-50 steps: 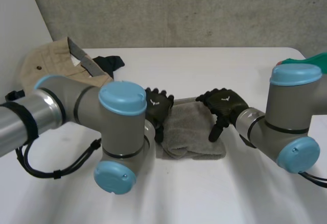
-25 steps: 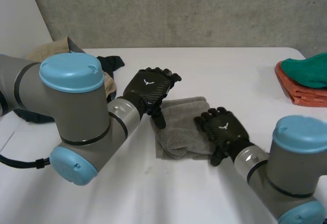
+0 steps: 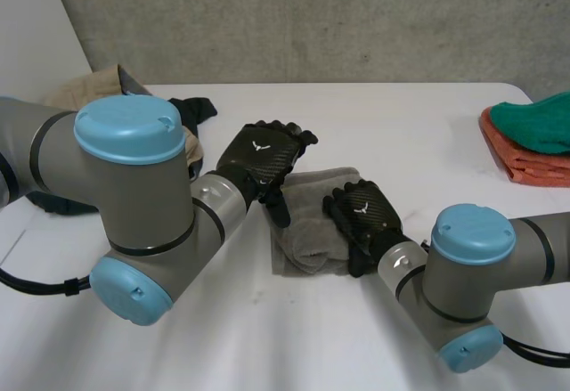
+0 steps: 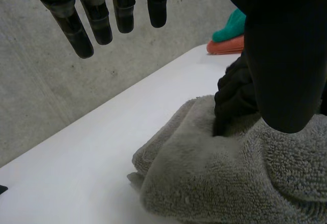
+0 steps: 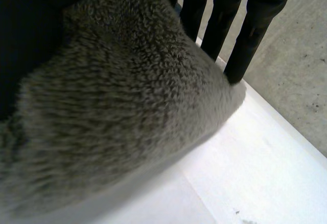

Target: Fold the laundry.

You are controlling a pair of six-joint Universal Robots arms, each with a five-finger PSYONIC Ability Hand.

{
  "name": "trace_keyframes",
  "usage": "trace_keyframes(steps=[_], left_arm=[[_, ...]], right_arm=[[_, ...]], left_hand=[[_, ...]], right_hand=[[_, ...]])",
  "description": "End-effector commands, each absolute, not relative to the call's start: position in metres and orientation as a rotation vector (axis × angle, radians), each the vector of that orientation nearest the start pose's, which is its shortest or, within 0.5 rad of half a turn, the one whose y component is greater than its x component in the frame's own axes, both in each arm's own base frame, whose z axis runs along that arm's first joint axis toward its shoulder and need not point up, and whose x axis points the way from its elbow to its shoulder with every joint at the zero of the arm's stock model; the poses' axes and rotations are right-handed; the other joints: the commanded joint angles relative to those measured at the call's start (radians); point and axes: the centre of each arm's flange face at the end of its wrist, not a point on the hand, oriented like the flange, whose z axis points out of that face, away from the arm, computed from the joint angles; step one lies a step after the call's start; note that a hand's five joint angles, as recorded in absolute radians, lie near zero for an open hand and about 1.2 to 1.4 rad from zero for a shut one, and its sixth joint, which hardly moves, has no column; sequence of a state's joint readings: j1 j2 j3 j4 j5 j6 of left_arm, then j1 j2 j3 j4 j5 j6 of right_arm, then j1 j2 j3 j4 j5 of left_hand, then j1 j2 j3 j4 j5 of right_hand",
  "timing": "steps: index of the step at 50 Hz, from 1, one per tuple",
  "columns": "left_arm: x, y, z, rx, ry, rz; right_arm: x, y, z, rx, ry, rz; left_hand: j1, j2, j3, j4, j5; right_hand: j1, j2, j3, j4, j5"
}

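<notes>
A grey towel (image 3: 307, 222) lies folded and bunched at the middle of the white table (image 3: 383, 124). My right hand (image 3: 361, 217) sits on its right part. In the right wrist view the towel (image 5: 117, 106) bulges between the thumb and the fingers (image 5: 250, 25), its edge lifted off the table. My left hand (image 3: 263, 155) hovers over the towel's far left corner, fingers (image 4: 97, 20) straight and apart, holding nothing. From the left wrist, the right hand (image 4: 232, 94) digs into the towel (image 4: 204, 178).
A beige garment (image 3: 107, 84) and a black cloth (image 3: 191, 106) lie at the far left. A green cloth (image 3: 534, 110) rests on a folded orange one (image 3: 530, 164) at the right edge. A concrete wall stands behind the table.
My right hand slid left over the towel's right edge and closed in, bunching the cloth. My left arm swung back and its hand rose to the far left corner.
</notes>
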State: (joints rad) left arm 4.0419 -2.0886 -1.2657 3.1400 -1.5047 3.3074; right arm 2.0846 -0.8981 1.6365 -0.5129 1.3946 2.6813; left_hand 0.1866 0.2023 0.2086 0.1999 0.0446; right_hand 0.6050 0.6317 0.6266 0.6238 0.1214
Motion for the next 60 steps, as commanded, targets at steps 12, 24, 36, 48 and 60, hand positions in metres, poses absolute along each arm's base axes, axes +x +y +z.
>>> trace_keyframes(steps=[12, 24, 36, 48, 60], left_arm=[[-0.356, -0.229, 0.222, 1.188, 2.491, -2.169], [-0.356, -0.228, 0.222, 1.185, 2.496, -2.17], [-0.357, -0.23, 0.239, 1.167, 2.442, -2.259], [-0.361, -0.228, 0.277, 1.104, 2.303, -2.538], [-0.367, -0.218, 0.281, 1.227, 2.341, -2.59]], right_arm=[[0.322, -0.274, 0.105, -1.204, 1.943, -1.897], [0.326, -0.276, 0.108, -1.209, 1.902, -1.909], [0.325, -0.318, 0.151, -1.152, 1.754, -2.097], [0.25, -0.426, 0.268, -0.918, 1.326, -2.664], [0.108, -0.526, 0.262, -0.651, 1.361, -2.799]], left_hand=[[0.021, 0.005, -0.001, 0.008, -0.011], [0.021, 0.005, -0.001, 0.008, -0.011], [0.006, -0.009, -0.016, -0.007, -0.026], [-0.011, -0.027, -0.033, -0.025, -0.044], [-0.008, -0.024, -0.03, -0.022, -0.041]], right_hand=[[-0.188, -0.215, -0.21, -0.207, 0.121], [0.143, 0.116, 0.121, 0.124, 0.452], [0.791, 0.765, 0.77, 0.773, 1.1], [0.791, 0.765, 0.77, 0.773, 1.1], [0.791, 0.765, 0.77, 0.773, 1.1]])
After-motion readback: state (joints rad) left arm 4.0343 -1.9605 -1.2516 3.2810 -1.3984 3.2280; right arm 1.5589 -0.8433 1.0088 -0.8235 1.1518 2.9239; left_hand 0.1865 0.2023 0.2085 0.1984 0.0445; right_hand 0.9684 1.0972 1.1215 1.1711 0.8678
